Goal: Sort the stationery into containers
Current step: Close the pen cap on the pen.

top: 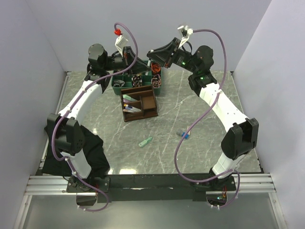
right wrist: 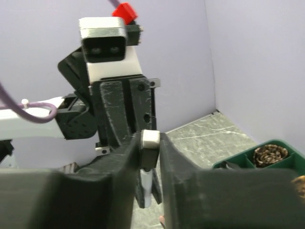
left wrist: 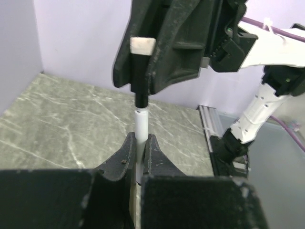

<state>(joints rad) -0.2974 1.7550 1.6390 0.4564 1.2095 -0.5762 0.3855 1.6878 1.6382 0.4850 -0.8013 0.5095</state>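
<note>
Both end effectors meet high above the table's 12 o'clock edge, sharing one white pen (left wrist: pixel 141 125). The left end effector (left wrist: pixel 139 143) is clenched on the smooth, cylindrical white barrel. The right end effector (right wrist: pixel 150 145) is clenched on the opposite black section, which ends in a squarish white tip. The boxy dark brown organiser (top: pixel 151 102) stands near the centre of the veined, grey-green marble-pattern table (top: pixel 214 143). A mint-green clip (top: pixel 146 141) lies at its 6 o'clock and a short grey-blue cylinder (top: pixel 181 134) at its 4 o'clock, both apart from it. A green divided tray (top: pixel 116 89) sits just beside its 12 o'clock side.
</note>
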